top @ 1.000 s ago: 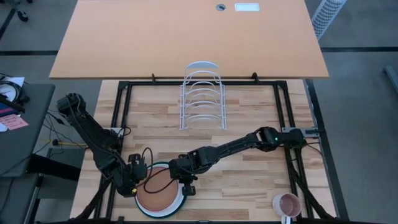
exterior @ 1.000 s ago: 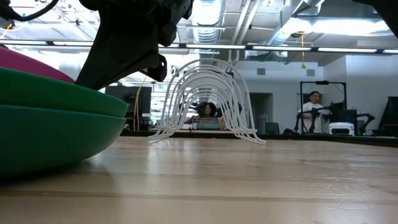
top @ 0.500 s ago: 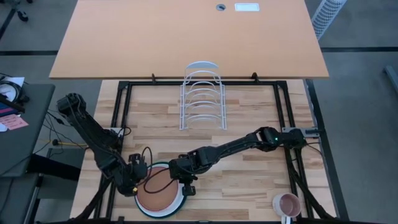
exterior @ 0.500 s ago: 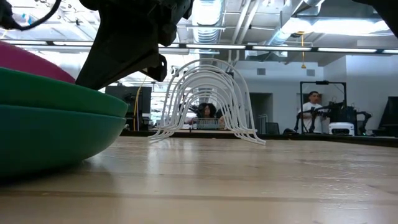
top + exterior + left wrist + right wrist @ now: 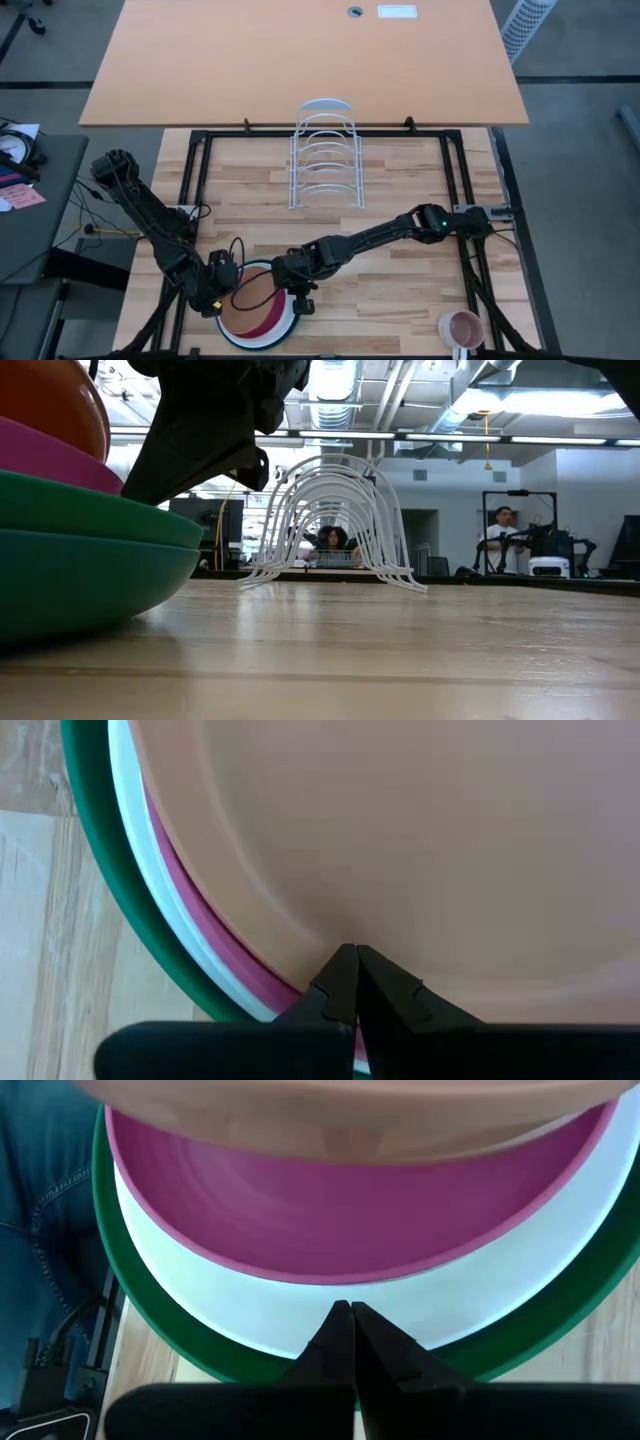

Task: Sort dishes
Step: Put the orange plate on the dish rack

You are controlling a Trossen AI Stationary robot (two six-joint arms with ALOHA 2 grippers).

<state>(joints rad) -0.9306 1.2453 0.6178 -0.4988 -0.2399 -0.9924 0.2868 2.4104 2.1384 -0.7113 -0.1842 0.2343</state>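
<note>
Terracotta plate point(image 5: 247, 296) tilts atop pink plate point(image 5: 268, 318); white, green beneath.

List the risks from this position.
1. The left gripper presses down on the rim of the terracotta plate, which tilts up off the pink plate; pressed only at its edge, it could slip and drop back.
2. The right gripper is shut and empty just above the white plate while the green plate lies beneath; any bump may shift the stack.
</note>
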